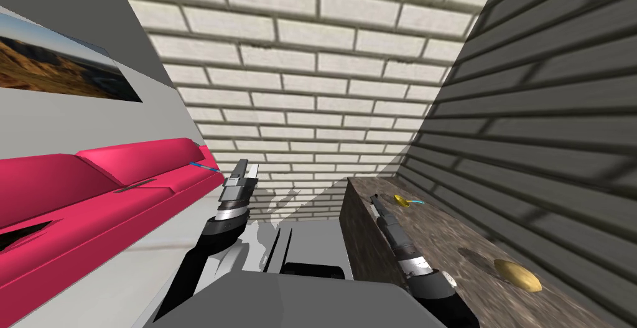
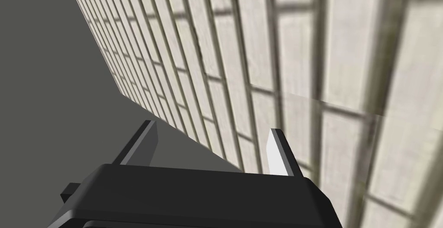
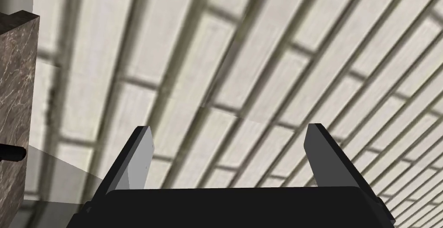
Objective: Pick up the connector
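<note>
Nearest me, a yellow-brown oval lump (image 1: 516,274) sits on the marble counter (image 1: 435,243). Further out, my right gripper (image 1: 375,199) hovers wide open, the yellow-and-blue connector (image 1: 405,201) just beside its tip. My left gripper (image 1: 247,168), also spread, hangs beside the pink sofa (image 1: 93,206).

A white brick wall (image 1: 323,81) fills the upper middle. At right, a dark grey slatted wall (image 1: 547,112) carries slanting shadow bands. A pink sofa (image 1: 93,206) sits at left under a landscape picture (image 1: 56,63). A brown marbled bench (image 1: 460,231) lies lower right, with light grey floor (image 1: 143,274) lower left.
</note>
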